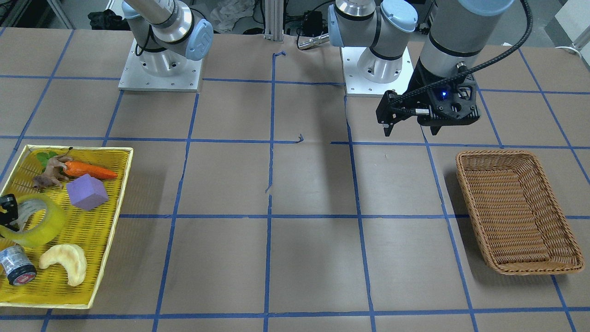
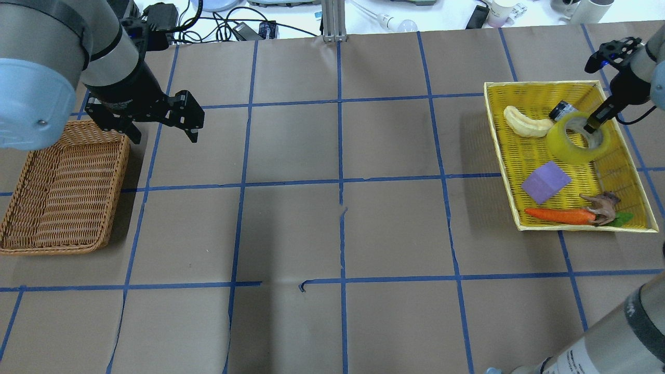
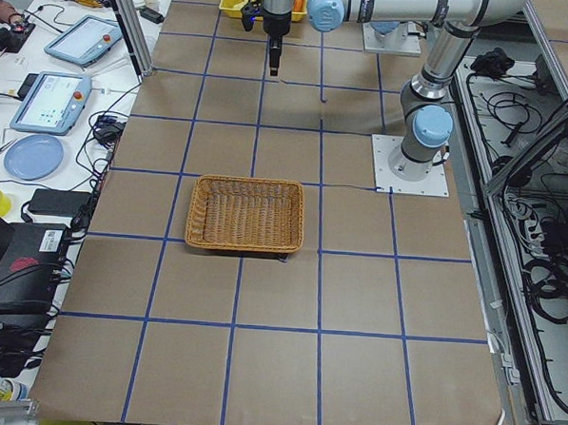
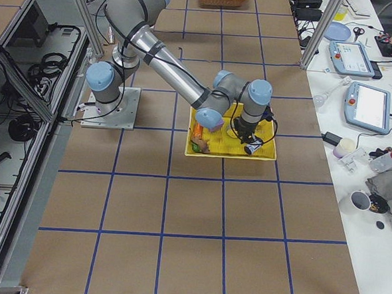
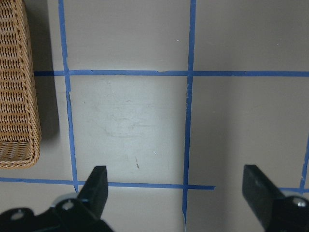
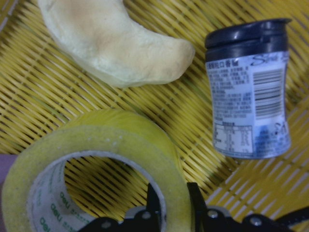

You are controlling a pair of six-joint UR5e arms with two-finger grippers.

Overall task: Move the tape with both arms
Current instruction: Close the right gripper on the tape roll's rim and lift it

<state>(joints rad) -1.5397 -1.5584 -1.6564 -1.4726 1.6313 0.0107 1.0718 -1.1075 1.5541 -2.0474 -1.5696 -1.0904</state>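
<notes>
1. At the robot's right end of the table, the tape (image 2: 576, 139) is being lifted from the yellow tray (image 2: 501, 156). It is slightly tilted, with the bread piece (image 6: 111, 43) and the small labelled bottle (image 6: 251, 106) just beside it. The purple block (image 2: 545, 182) is a little further off.
2. Right gripper (image 6: 173, 199): one finger is inside the core and the other is on the outer yellow face. The wrist view shows both pressed against the roll's wall, so I log it as pinching the tape by one side of the ring.
3. Left gripper (image 5: 176, 188): fingers are spread wide and hold nothing. It hovers over bare table beside the wicker basket (image 2: 62, 192), well apart from the tape.
4. Judged step: lift the roll out of the tray.
   - Raise it straight up until it is above the tray rim.
   - Only then travel sideways, since the bottle and bread are close enough to be dragged.
5. The hold is off-centre, on one wall only, so I expect the ring to hang and swing about the fingers. The film surface looks smooth, so slip is possible. Move slowly, with no abrupt wrist turns.
6. For the hand-over:
   - Carry the roll toward the table's middle.
   - Present the free, opposite wall of the ring to the left gripper.
   - The left fingers should straddle that wall the same way, one inside the core and one outside.
7. The right fingers should let go only after the left ones have closed. Otherwise the roll is likely to drop and roll away.
</notes>
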